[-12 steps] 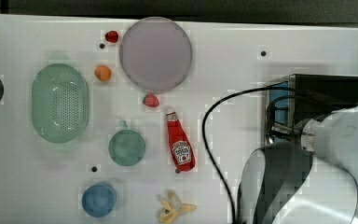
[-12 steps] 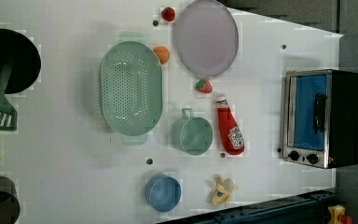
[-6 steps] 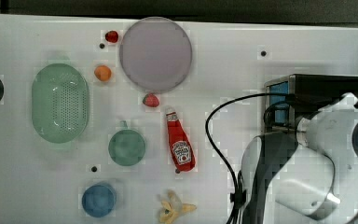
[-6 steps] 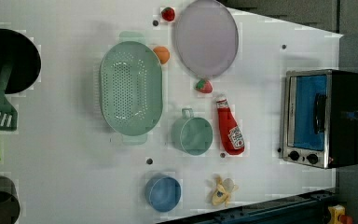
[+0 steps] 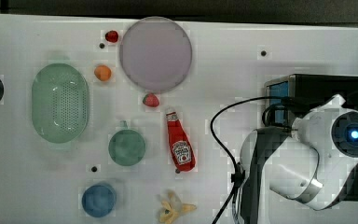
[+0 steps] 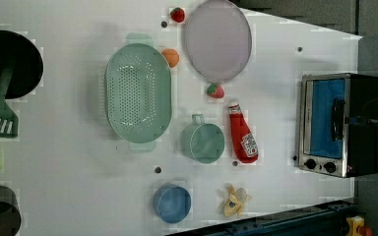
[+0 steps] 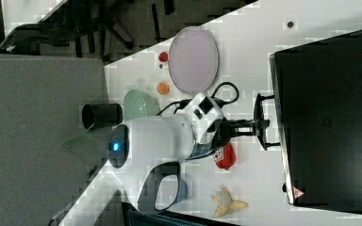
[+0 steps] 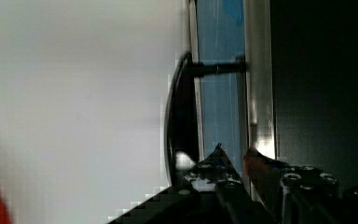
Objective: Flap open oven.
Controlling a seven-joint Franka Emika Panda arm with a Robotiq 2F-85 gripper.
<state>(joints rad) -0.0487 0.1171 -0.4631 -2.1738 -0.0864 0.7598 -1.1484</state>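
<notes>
A white table (image 5: 242, 56) stands beside grey floor (image 7: 37, 117) and dark chairs (image 7: 99, 19).

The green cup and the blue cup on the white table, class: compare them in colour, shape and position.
1. The green cup is pale green; the blue cup is blue.
2. In the left view the green cup shows a handle on its rim; the blue cup shows none.
3. The green cup sits beside the ketchup bottle; the blue cup sits nearer the banana, by the table edge.

Both stand upright with round open mouths.
</notes>
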